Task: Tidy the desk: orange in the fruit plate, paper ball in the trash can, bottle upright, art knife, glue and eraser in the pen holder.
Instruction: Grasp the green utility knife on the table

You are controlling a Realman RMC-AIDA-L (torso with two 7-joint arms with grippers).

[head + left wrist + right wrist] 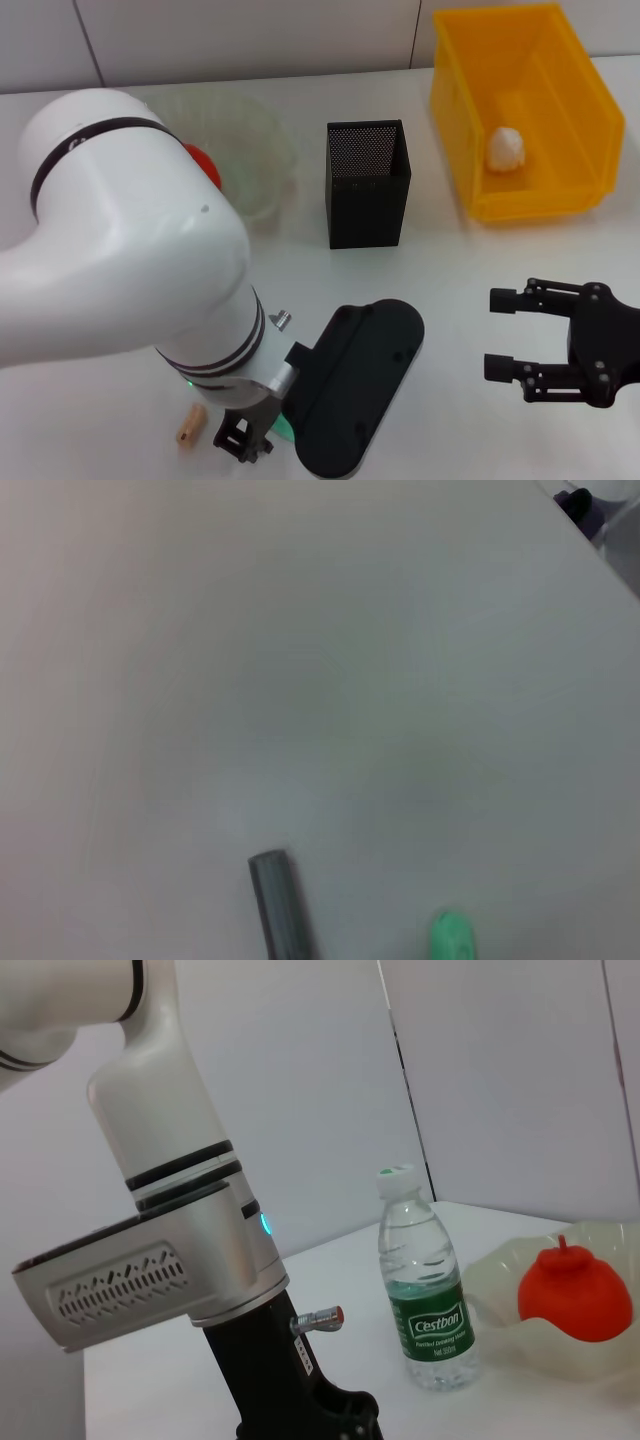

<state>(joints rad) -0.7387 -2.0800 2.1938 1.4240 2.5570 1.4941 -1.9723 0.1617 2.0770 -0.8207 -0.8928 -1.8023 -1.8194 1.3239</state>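
The eraser [190, 424], a light, stiff, tiny stub lying on the surface well short of the pen holder [367, 183], is wanting a pinch across its middle from the left hand [243, 438] hovering beside it, grip unclear, while the right hand [502, 334] is sitting released.

Readable only on the small clear plastic water bottle [428, 1290]: "Cestbon" in white letters across its green label, with smaller print beneath too fine to make out.
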